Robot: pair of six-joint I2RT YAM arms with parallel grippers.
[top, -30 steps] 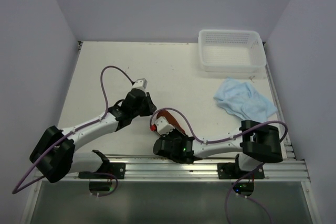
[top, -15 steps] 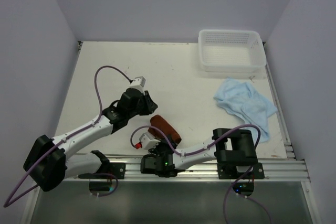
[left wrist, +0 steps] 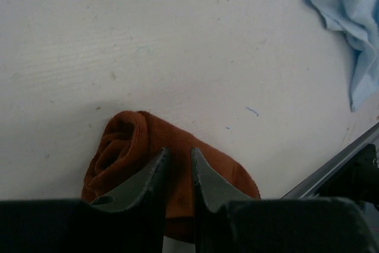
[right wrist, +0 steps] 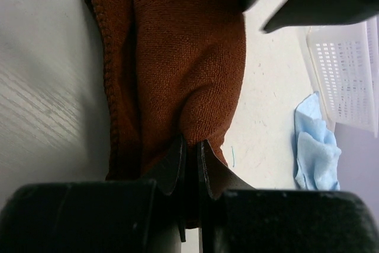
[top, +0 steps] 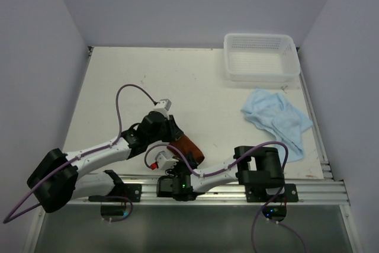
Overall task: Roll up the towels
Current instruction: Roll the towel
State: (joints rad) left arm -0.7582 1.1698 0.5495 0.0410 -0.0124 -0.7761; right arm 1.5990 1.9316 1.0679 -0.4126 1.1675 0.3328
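Both grippers meet at the rolled rust towel (top: 188,146) near the table's front rail: left gripper (left wrist: 177,157) narrowly parted over it, right gripper (right wrist: 190,146) pinched on its end; blue towel (top: 277,117) lies crumpled by the mesh basket (top: 260,57).

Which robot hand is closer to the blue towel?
Right, though only slightly. The right gripper and the left gripper both sit on the brown towel, far left of the blue towel.

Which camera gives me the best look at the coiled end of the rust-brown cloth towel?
The left wrist view: the rust-brown cloth towel shows its spiral end there, facing the camera. The right wrist view shows only its long flank; the top view shows a small patch between both arms.
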